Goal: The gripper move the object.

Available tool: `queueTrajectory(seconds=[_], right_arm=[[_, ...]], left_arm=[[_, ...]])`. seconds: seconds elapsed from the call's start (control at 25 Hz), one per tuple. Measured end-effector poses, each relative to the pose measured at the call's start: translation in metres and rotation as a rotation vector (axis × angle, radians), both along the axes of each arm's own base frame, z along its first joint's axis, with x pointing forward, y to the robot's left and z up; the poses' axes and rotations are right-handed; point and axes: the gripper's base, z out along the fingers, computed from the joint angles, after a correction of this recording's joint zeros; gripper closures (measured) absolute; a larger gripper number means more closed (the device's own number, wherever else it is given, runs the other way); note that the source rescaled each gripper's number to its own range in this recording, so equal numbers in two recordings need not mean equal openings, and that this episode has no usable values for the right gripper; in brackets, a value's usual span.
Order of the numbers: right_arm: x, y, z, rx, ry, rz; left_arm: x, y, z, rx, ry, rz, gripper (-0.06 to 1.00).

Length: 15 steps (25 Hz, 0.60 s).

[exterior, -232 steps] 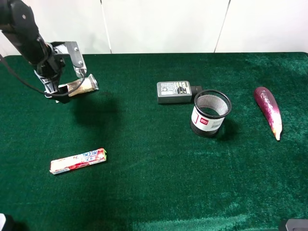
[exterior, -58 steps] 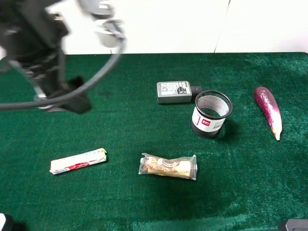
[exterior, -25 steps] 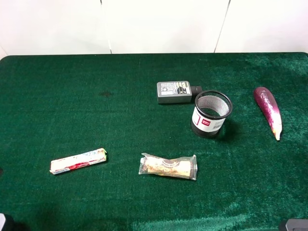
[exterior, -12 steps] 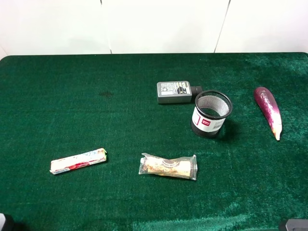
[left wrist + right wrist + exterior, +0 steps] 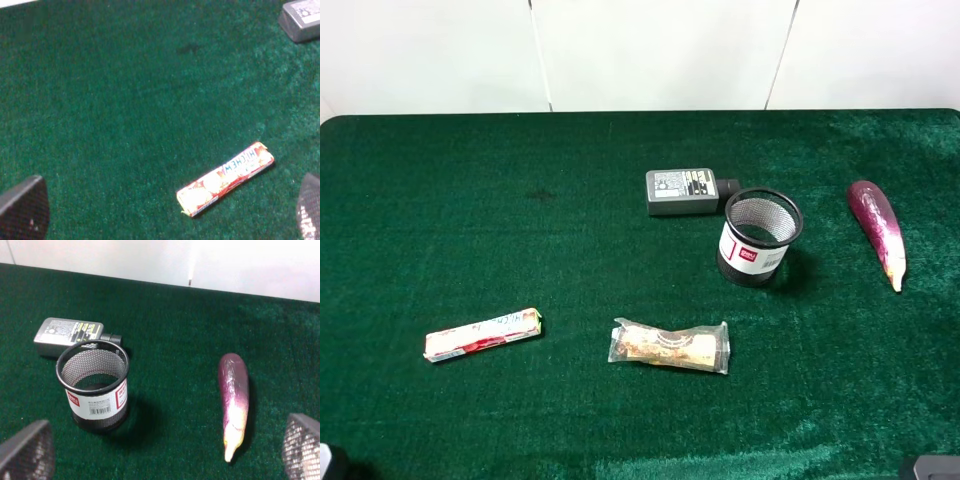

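Note:
The object, a snack bar [image 5: 669, 345] in a clear crinkly wrapper with beige-brown contents, lies flat on the green cloth at the front middle, with no gripper touching it. It does not show in either wrist view. My left gripper [image 5: 166, 207] is open and empty, its two fingertips [image 5: 22, 207] far apart at the frame's edges, high above the cloth. My right gripper [image 5: 165, 447] is also open and empty, its fingertips [image 5: 27, 450] wide apart. Neither gripper shows in the exterior high view.
A longer white bar with red-blue print [image 5: 482, 334] lies at the front left and shows in the left wrist view [image 5: 226, 177]. A grey power adapter [image 5: 682, 191], a black mesh cup [image 5: 758, 236] and a purple eggplant [image 5: 878, 228] lie at the right; the right wrist view shows the mesh cup [image 5: 94, 385] and the eggplant [image 5: 234, 402].
The left gripper, which held the snack bar up at the far left, has let it go at the front middle and withdrawn out of the high view. Nothing has moved over the last second.

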Motion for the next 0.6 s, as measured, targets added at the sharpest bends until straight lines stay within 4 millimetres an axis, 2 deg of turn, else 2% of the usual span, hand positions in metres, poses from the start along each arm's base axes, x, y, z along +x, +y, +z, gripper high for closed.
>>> queueTrajectory(seconds=[0.6], right_arm=[[0.0000,0.0000,0.0000,0.000,0.000,0.000]], left_arm=[[-0.0002,-0.0001,-0.0002,0.002,0.003,-0.002,-0.06]])
